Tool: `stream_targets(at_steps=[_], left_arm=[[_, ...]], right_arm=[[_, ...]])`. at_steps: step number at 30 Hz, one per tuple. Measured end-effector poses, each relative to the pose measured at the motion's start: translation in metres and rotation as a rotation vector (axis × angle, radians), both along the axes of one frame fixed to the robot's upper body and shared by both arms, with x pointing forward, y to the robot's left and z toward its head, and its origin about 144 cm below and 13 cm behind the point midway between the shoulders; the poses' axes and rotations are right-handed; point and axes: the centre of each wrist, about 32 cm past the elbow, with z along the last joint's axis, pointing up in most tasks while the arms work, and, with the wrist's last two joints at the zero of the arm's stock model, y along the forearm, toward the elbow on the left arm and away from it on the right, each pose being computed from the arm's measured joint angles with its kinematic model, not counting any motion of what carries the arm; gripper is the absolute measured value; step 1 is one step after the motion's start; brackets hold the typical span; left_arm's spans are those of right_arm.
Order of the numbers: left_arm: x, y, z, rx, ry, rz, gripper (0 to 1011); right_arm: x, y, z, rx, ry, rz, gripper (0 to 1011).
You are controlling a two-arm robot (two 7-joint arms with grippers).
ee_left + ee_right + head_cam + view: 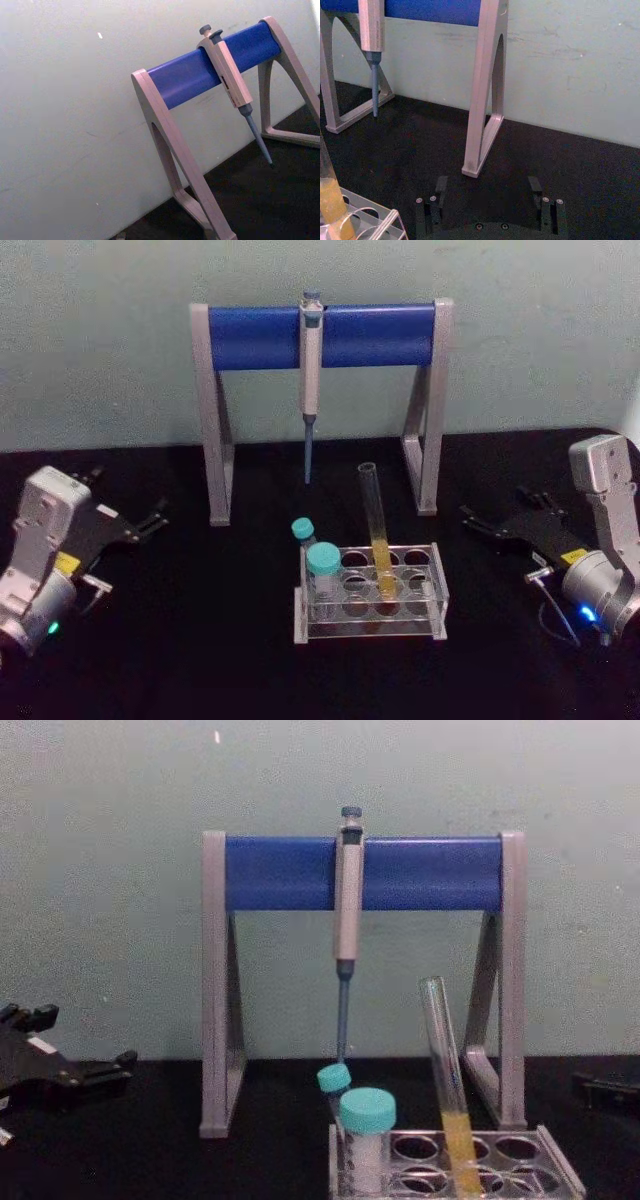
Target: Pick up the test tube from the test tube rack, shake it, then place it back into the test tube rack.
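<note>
The test tube (pixel 376 525) is a long clear glass tube with yellow-orange liquid in its lower part. It stands slightly tilted in a hole of the clear plastic test tube rack (pixel 370 630) at the table's front centre. The chest view shows the test tube (pixel 446 1070) in the rack (pixel 560 1165) from the side. My left gripper (pixel 152 519) is held open above the black table far to the left of the rack. Off to the right of the rack is my right gripper (pixel 478 521), also open. In the right wrist view its fingers (pixel 441 185) stand wide apart with nothing between them.
Two teal-capped tubes (pixel 323 562) stand at the rack's left end. Behind the rack rises a grey stand with a blue bar (pixel 260 335), and a grey-blue pipette (pixel 311 370) hangs from it. A pale wall closes the back of the black table (pixel 200 660).
</note>
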Motion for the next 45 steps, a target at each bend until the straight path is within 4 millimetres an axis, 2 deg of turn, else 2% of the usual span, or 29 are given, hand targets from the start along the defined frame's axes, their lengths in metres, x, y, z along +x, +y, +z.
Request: stream_targets(at_steps=[45], left_arm=[[0.0, 0.0, 0.0, 0.0, 0.0, 0.0, 1001]], right_arm=[[0.0, 0.0, 0.0, 0.0, 0.0, 0.0, 1000]])
